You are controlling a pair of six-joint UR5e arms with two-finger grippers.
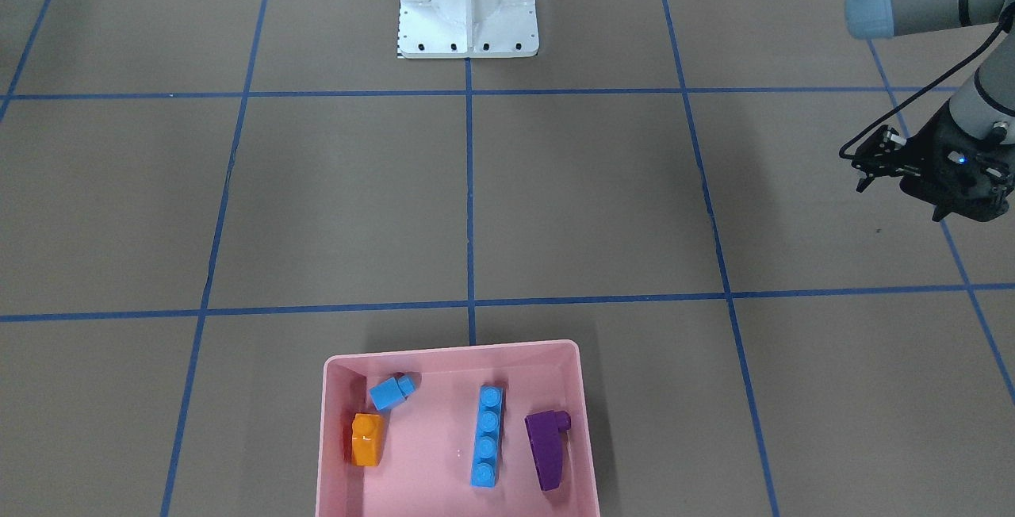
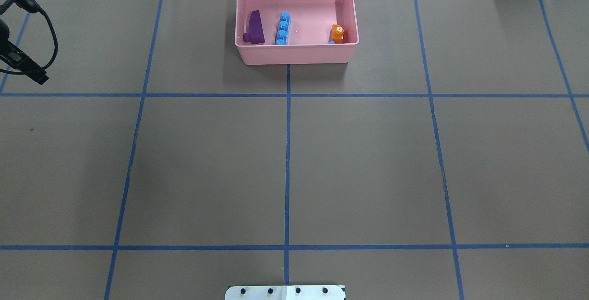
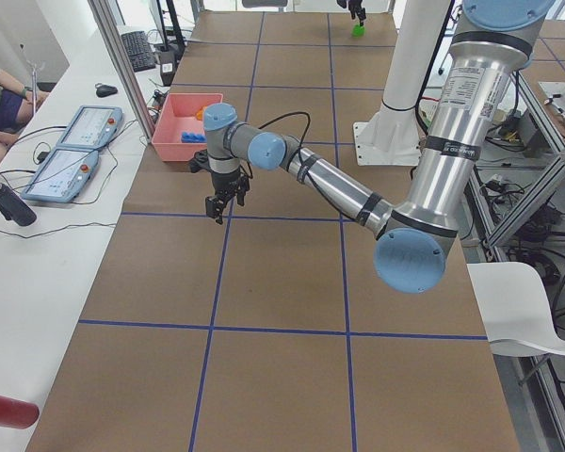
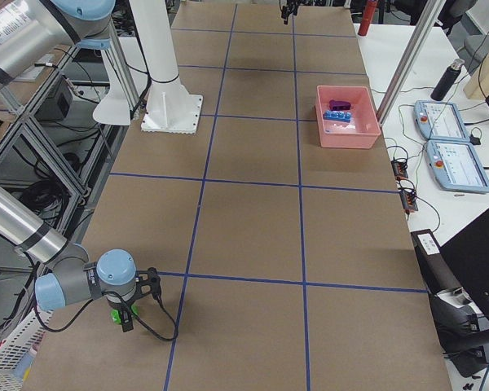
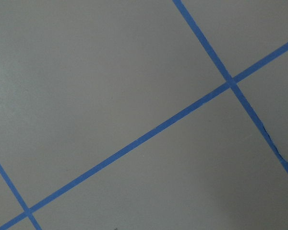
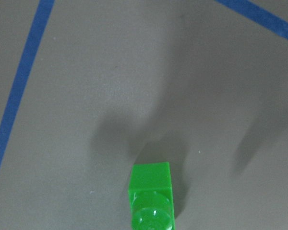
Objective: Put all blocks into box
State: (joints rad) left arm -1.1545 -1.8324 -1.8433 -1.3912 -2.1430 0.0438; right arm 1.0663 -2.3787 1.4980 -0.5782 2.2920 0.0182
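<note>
Near the table's (image 4: 253,244) right-end, robot-side corner, the green 2-stud brick (image 6: 151,201) lies beside the right gripper (image 4: 128,318), fingers spread; left gripper (image 1: 864,170) spread, empty. A skewed pinch could squirt the glossy brick off the edge.

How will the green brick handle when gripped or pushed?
Green brick: probably stiff and light, since it looks like small moulded plastic. Its glossy faces may slip under a light grip. It is flat-sided, so a push should slide it, not roll it.

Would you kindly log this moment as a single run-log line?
box: four blocks in | green brick: outside on table | right gripper: at brick, open | left gripper: empty
</note>
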